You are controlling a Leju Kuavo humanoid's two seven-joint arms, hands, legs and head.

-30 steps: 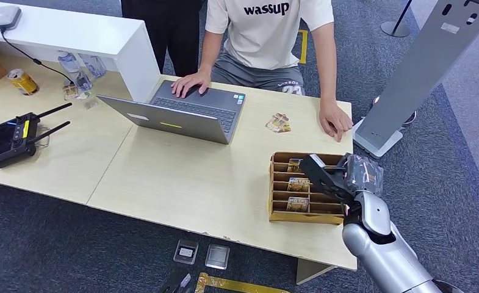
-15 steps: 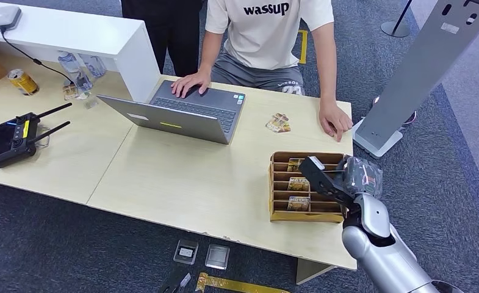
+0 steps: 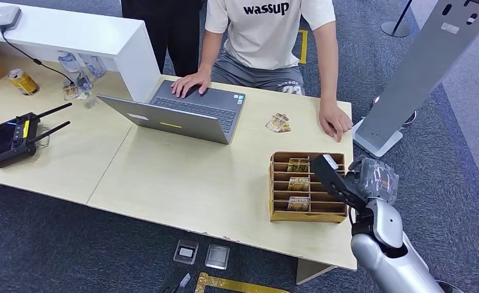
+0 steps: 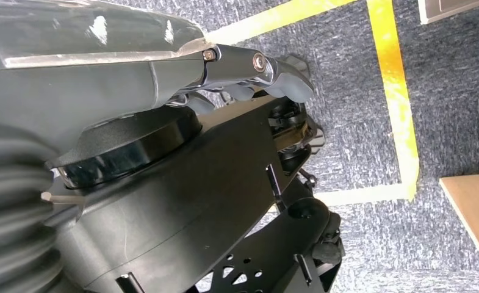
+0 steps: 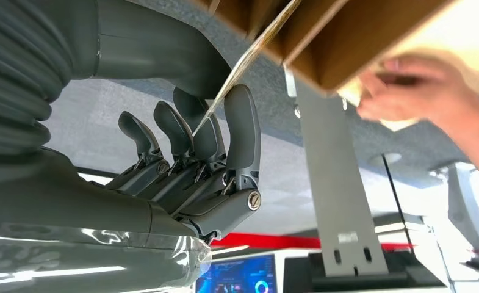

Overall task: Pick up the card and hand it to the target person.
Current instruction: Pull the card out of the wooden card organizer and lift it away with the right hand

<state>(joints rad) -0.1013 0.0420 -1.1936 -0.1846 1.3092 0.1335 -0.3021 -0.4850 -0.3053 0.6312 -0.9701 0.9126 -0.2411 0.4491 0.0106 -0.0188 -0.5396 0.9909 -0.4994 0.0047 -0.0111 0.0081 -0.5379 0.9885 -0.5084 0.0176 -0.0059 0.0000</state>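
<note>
The robot's right hand (image 3: 334, 180) hangs over the right side of the cardboard card box (image 3: 274, 183), the landmark for everything here. In the right wrist view its fingers (image 5: 240, 131) are curled in around a thin card (image 5: 249, 52), whose edge runs out of a box slot and between thumb and fingers; it looks pinched, though the card's lower end is hidden in the slot. More cards (image 3: 298, 184) stand in the box's middle slots.

To do this step well, I'd say the hand should draw the card straight up along its slot until it clears the dividers, keeping the pinch firm; a sideways pull could drag the light box or bend the card.

The box sits close to the table's (image 3: 182, 177) near edge and right edge, so little tabletop lies on those sides. Beyond the box the tabletop is bare up to the person's hand (image 3: 334, 120) resting near the far right corner, which looks like the open path for the handover. A loose card (image 3: 277, 123) lies just beyond the box, the laptop (image 3: 176, 116) farther left.

The left hand (image 4: 249, 73) hangs low over carpet, fingers curled in on nothing I can see.
</note>
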